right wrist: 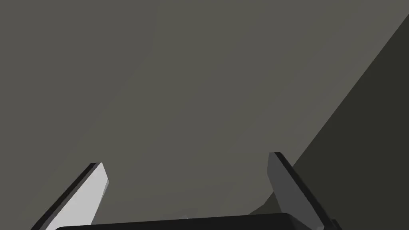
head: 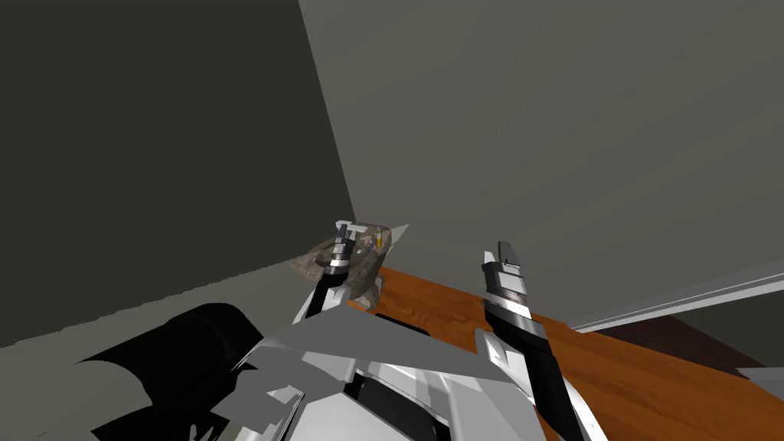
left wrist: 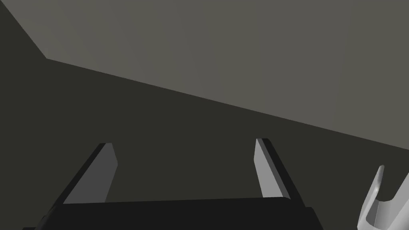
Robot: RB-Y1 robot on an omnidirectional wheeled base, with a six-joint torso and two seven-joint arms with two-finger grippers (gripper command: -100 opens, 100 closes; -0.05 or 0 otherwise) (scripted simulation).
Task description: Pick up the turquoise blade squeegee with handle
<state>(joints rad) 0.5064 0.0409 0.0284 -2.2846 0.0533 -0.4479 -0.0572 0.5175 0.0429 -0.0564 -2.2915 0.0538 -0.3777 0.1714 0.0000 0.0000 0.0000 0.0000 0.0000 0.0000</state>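
Observation:
In the head view my left gripper (head: 348, 228) is raised in front of a mottled brown-grey lump (head: 367, 264) that carries a small orange item (head: 377, 238). I cannot tell what either of them is. The left wrist view has the left gripper (left wrist: 183, 143) open, its fingers (left wrist: 107, 167) wide apart with nothing between them, facing a dim grey wall. My right gripper (head: 505, 246) is held up further right over an orange-brown wooden surface (head: 459, 321). The right wrist view shows that gripper (right wrist: 185, 159) open and empty too.
Two grey walls meet in a corner (head: 337, 153) just behind the brown lump. A pale strip (head: 689, 298) edges an opening in the wall at the right. A black area (head: 184, 344) lies low on the left.

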